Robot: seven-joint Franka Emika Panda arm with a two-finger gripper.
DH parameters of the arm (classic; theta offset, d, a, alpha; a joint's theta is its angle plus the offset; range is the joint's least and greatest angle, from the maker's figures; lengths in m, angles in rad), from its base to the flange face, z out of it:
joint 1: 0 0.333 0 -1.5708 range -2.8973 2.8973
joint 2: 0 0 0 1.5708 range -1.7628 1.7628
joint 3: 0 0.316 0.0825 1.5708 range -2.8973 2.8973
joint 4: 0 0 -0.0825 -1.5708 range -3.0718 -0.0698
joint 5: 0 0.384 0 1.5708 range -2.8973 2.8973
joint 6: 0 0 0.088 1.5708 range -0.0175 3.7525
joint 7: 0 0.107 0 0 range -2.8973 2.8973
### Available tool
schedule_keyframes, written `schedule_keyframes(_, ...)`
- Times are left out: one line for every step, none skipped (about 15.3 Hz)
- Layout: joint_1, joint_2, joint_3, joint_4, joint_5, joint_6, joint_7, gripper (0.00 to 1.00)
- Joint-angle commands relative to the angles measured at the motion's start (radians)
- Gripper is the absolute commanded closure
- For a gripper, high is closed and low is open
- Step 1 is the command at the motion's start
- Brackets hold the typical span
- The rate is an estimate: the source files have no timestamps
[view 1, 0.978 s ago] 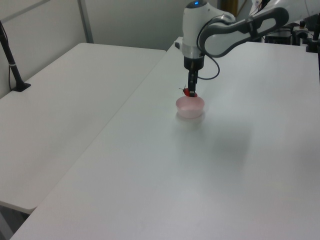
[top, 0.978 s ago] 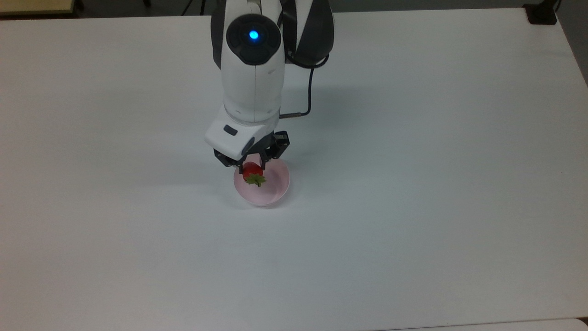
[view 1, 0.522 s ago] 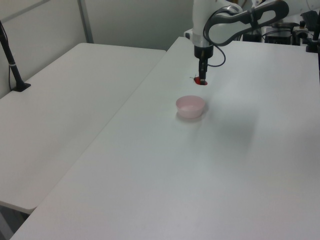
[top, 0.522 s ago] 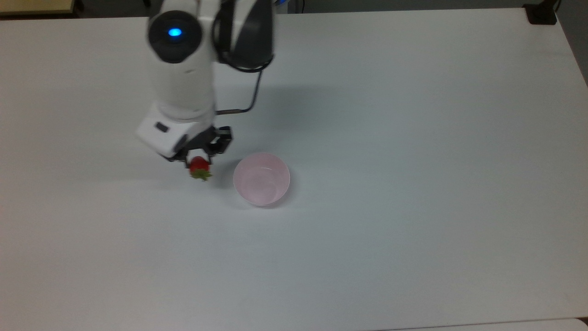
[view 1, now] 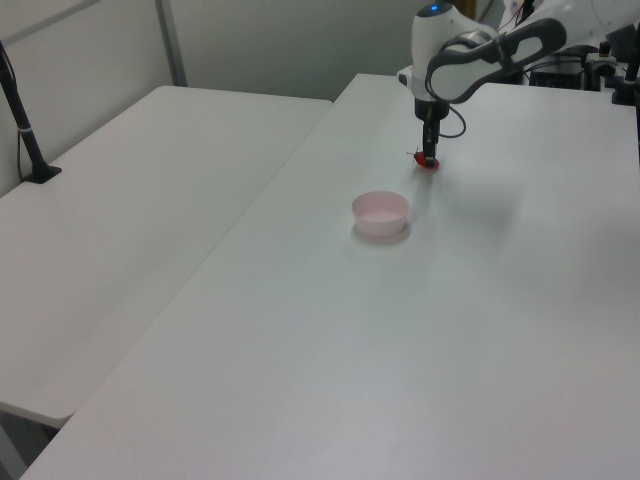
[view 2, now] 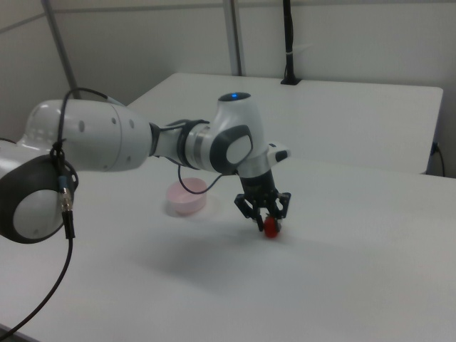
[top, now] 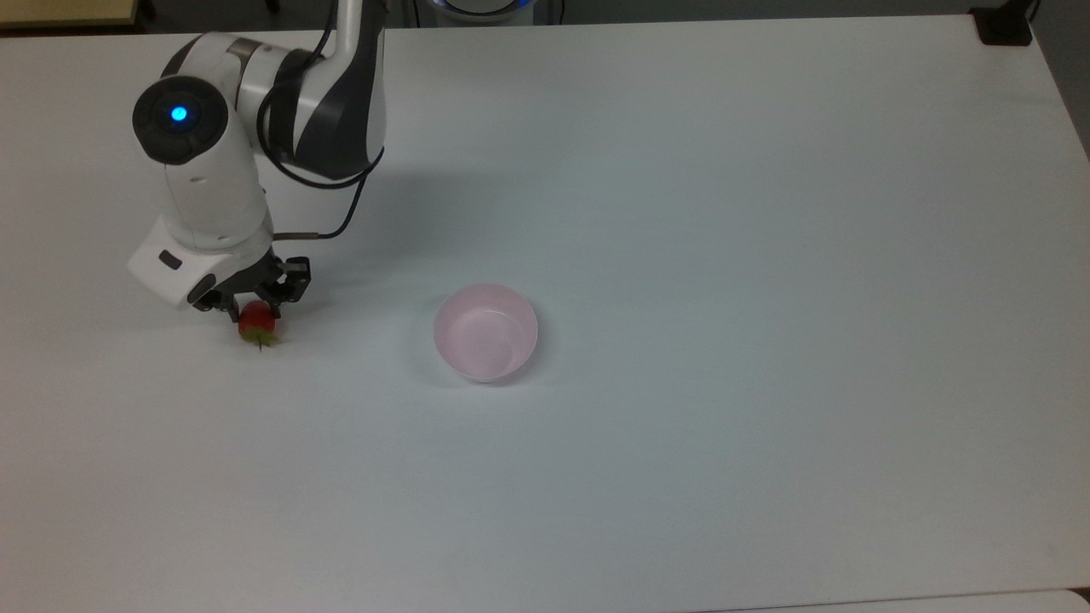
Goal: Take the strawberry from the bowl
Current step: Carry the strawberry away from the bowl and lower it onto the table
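Gripper [top: 253, 308]: its 2 black fingers are closed tight on the strawberry. It sits at the left side of the top view, at the end of the white arm [top: 209, 191], and points down at the table.
Gripper in other views: upper right of the left view [view 1: 429, 156], and just right of the middle in the right view [view 2: 266, 216].
Strawberry [top: 256, 323]: small and red, with a green leafy cap that points toward the bottom of the top view. It is held at the fingertips, right down by the table top; I cannot tell if it touches. In the left view [view 1: 428, 163] and the right view [view 2: 271, 227] it is a small red dot under the fingers.
Bowl [top: 485, 331]: round, pale pink, nothing in it. It stands near the middle of the top view, well apart from the strawberry, on the top view's right of it. It shows in the left view [view 1: 380, 213] and the right view [view 2: 187, 198] too.
Table [top: 724, 255]: white and flat. The bowl stands on it.
Cable [top: 336, 209]: black, loops beside the arm's wrist.
Blue light [top: 179, 113]: 1 small dot glows on the arm's dark round cap.
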Motion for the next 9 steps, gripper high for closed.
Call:
schedule_keyframes(-0.004, -0.008, 0.002, -0.01, -0.011, 0.023, -0.006, 0.3)
schedule_keyframes(-0.001, -0.009, 0.002, -0.01, -0.009, 0.023, 0.001, 0.08)
schedule_keyframes(0.004, -0.012, 0.002, -0.01, -0.009, 0.023, 0.001, 0.0)
schedule_keyframes(0.009, -0.021, 0.002, -0.01, -0.008, 0.017, 0.001, 0.0)
schedule_keyframes(0.01, -0.043, 0.005, -0.012, -0.005, 0.009, 0.003, 0.0)
schedule_keyframes(0.015, -0.07, 0.01, -0.013, 0.0, -0.012, 0.003, 0.0)
schedule_keyframes(0.033, -0.096, 0.012, -0.012, 0.003, -0.058, 0.007, 0.0)
schedule_keyframes(0.051, -0.129, 0.012, -0.012, 0.005, -0.113, 0.027, 0.0)
schedule_keyframes(0.068, -0.168, 0.013, -0.013, 0.006, -0.16, 0.068, 0.0)
